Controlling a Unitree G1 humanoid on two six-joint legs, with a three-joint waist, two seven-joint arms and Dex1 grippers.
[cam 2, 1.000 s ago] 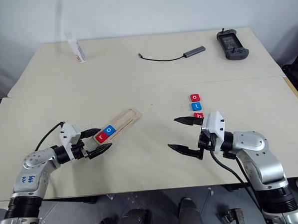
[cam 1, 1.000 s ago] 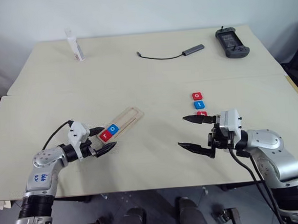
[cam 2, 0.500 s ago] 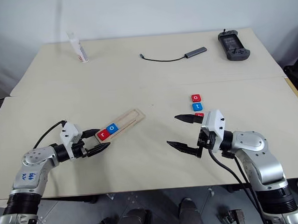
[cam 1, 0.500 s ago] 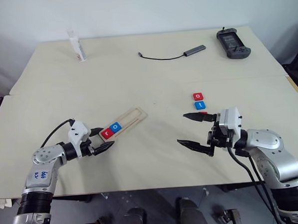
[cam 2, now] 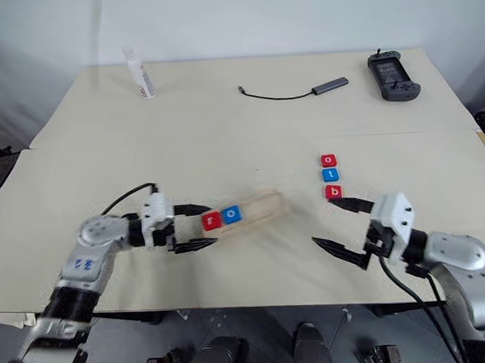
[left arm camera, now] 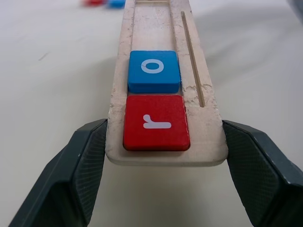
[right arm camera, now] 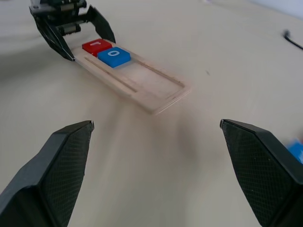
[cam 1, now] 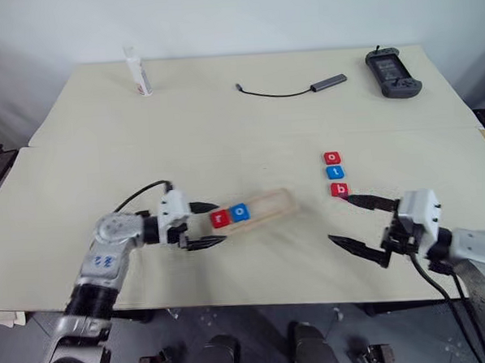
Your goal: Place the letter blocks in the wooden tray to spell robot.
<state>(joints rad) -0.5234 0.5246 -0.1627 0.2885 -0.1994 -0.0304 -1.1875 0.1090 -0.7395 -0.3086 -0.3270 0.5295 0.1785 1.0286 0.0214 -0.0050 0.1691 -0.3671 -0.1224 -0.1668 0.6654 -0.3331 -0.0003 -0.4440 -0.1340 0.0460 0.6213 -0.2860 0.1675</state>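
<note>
- The left end effector point(cam 1: 202, 225) grips the near end of the wooden tray point(cam 1: 256, 210), one black finger on each long side, so it is clamped on the tray.
- In the left wrist view the fingers point(left arm camera: 80, 163) press against the tray's point(left arm camera: 165, 90) edges, with the red "r" block point(left arm camera: 156, 122) lying in the slot right between them.
- The blue "o" block point(left arm camera: 154, 71) sits just beyond the "r", touching it, farther from the left end effector along the slot.
- The rest of the slot past the "o" holds no block.
- The right end effector point(cam 1: 360, 222) hovers over the counter point(cam 1: 224, 134), its two fingers spread wide with nothing between them.
- The red "b" block point(cam 1: 339, 189) lies on the counter just beside the far finger of the right end effector.
- The blue "t" block point(cam 1: 335, 172) and the red "o" block point(cam 1: 331, 156) continue in a short line beyond the "b", farther from that end effector.
- The tray's free end points toward the right end effector, well apart from it.
- At the far edge of the counter, well away from both end effectors, lie a white bottle point(cam 1: 138, 71), a cable with an adapter point(cam 1: 294, 88) and a black handheld controller point(cam 1: 392, 62).
</note>
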